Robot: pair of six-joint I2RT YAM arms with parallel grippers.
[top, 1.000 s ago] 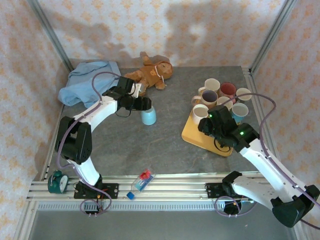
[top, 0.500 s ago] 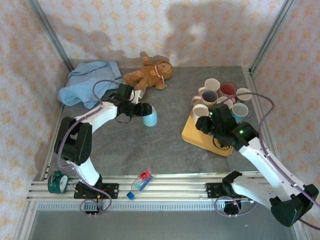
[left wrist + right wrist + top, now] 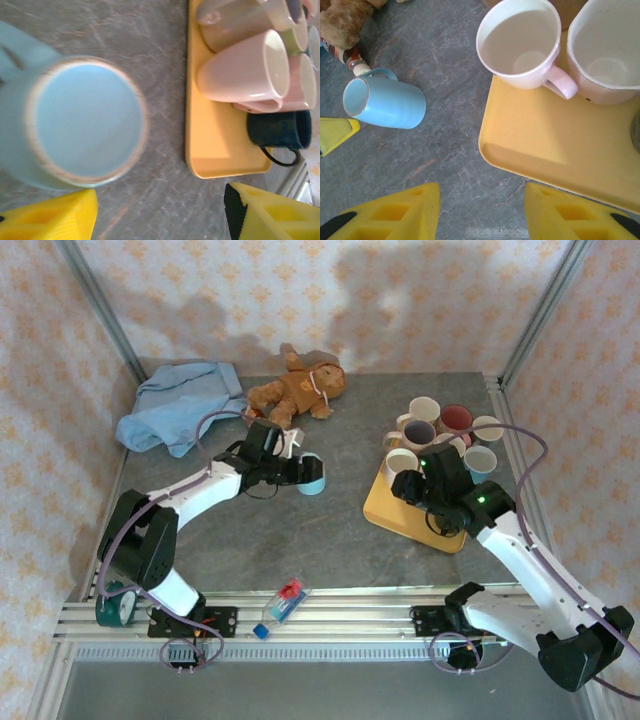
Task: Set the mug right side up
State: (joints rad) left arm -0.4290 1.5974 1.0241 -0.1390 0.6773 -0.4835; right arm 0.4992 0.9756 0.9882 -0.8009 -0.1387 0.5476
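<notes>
Mug (image 3: 384, 102) upside down (base toward L gripper (image 3: 160, 207)), bare table (image 3: 447, 142) to tray (image 3: 545, 145).

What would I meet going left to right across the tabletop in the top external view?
blue cloth → light blue mug → yellow tray. The stuffed toy overlaps the mug sideways, so it is left out.

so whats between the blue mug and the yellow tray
Nothing. The stretch between the blue mug, standing upside down, and the yellow tray is bare grey table, clearest in the right wrist view.
</notes>
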